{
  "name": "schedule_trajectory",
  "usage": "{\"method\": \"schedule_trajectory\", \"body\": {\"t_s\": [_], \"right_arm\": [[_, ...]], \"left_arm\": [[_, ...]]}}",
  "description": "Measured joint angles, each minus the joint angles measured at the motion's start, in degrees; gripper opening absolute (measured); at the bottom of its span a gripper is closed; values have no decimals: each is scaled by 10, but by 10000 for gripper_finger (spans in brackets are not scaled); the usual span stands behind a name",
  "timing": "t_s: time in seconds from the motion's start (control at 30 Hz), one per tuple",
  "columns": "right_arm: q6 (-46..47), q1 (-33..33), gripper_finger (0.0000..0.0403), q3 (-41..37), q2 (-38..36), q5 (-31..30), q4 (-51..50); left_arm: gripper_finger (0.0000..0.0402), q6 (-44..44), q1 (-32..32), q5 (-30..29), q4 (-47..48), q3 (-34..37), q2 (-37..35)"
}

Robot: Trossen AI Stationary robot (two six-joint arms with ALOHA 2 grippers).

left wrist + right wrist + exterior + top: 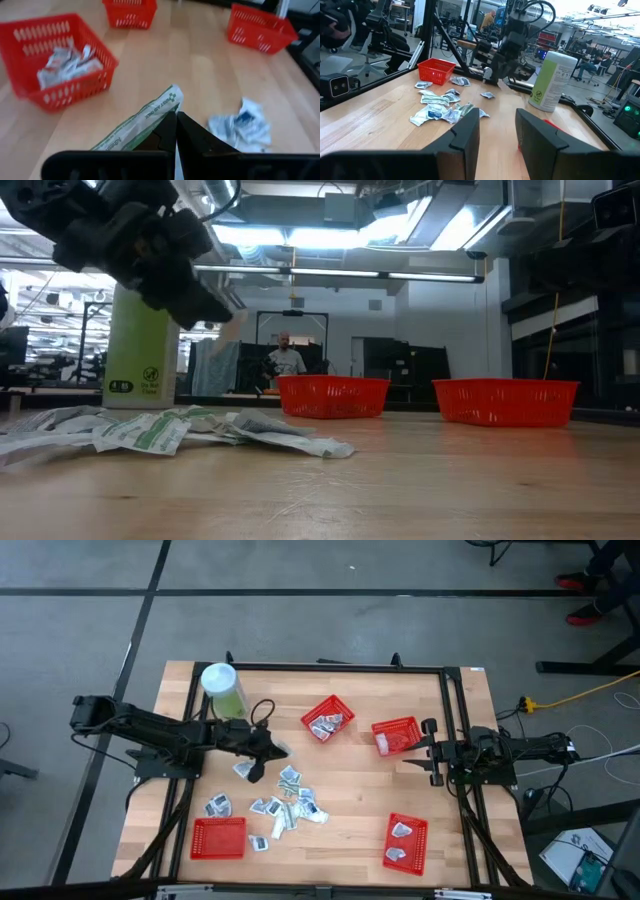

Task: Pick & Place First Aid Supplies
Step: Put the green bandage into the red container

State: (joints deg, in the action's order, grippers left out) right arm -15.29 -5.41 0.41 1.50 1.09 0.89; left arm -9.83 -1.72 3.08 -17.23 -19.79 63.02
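Note:
My left gripper (pixel 280 751) hangs above the table near its middle, shut on a white packet with green print (pixel 150 116). In the low view the gripper (pixel 205 305) is well above the pile of packets (pixel 150 430) lying flat on the table. More packets (pixel 285 802) are scattered on the wood in front of it, and one crumpled packet with a blue mark (pixel 241 127) lies close by. My right gripper (pixel 432 752) waits at the table's right side, open, its fingers (pixel 465 135) apart over bare wood. My left gripper pinches the white-green packet between its two shut fingers (pixel 170 131). The packet's printed end (pixel 167 100) sticks out past the fingertips. The gripper is roughly level, pointing toward the table's right side. The packet is lifted clear of the table.
Four red mesh baskets stand on the table: one with packets (pixel 328 720) just beyond my left gripper, one (pixel 396 735) by my right gripper, one with packets (pixel 407 842) at the near right, one (pixel 218 838) at the near left. A tall pale-green canister (pixel 222 690) stands far left.

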Motion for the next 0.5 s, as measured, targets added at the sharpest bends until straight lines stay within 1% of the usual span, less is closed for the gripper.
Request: {"method": "schedule_trajectory", "body": {"t_s": [0.1,0.17,0.43,0.5], "right_arm": [[0,0,126,0,0,0,0],[0,0,126,0,0,0,0],[0,0,126,0,0,0,0],[0,0,126,0,0,0,0]], "left_arm": [[2,2,0,1,-53,-5,35],[2,11,0,1,-55,-24,63],[2,72,0,1,-57,-142,173],[2,89,-1,12,-57,-173,202]]}}
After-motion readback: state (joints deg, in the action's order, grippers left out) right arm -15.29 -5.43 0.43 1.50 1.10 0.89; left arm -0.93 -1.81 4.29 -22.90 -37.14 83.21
